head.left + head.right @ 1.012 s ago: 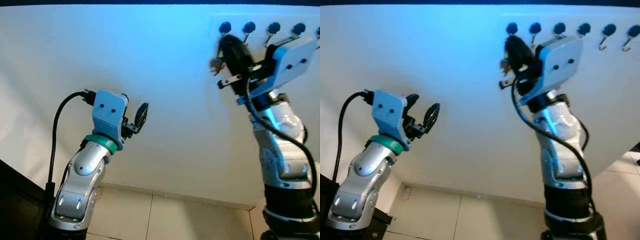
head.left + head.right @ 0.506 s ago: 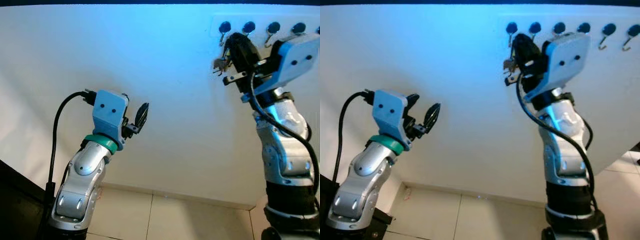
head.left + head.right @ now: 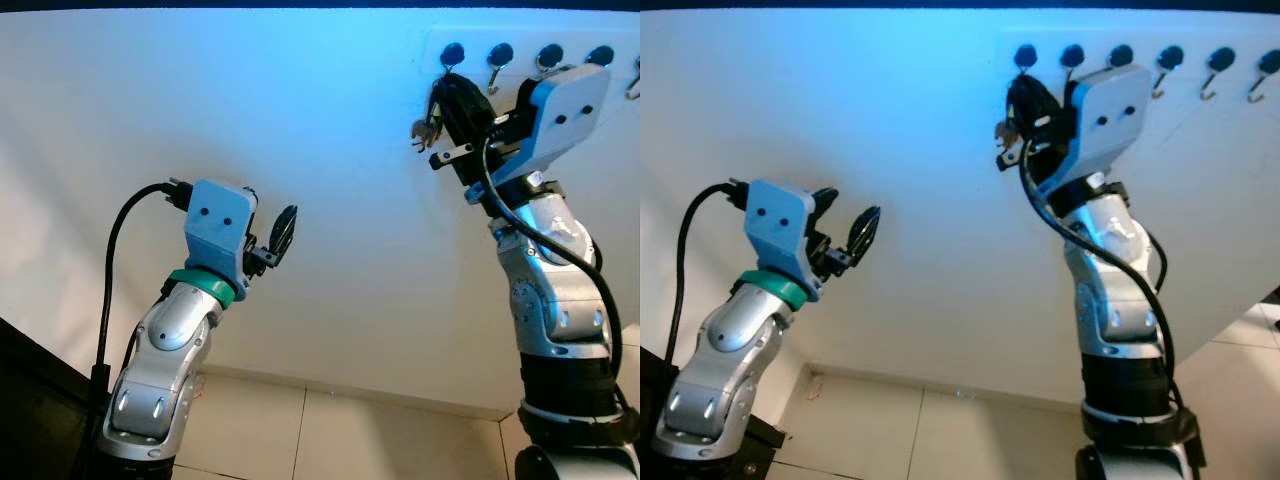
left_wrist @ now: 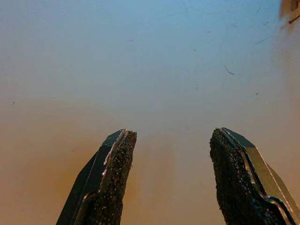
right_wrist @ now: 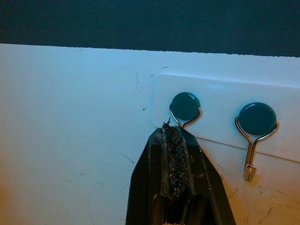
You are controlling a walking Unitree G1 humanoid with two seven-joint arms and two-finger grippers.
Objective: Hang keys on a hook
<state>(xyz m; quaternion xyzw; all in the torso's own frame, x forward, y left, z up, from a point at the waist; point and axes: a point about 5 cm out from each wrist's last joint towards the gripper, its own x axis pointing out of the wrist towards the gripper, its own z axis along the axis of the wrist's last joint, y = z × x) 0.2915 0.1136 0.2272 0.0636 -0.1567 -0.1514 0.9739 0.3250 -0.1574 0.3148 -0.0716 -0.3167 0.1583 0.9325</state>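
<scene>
Silver arms [image 3: 165, 360], blue wrists, black cables.

Right gripper [image 3: 1025, 95] raised to the white wall [image 3: 890, 150], pinching keys [image 3: 1007, 140] just under the leftmost hook [image 3: 1023, 60] of a row of 6. Left gripper [image 3: 855, 235] held up, fingers apart, well left.

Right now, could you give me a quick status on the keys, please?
Right gripper shut on keys, just under leftmost hook. Not yet hung. Left gripper open, idle by wall. Nothing blocking.
</scene>
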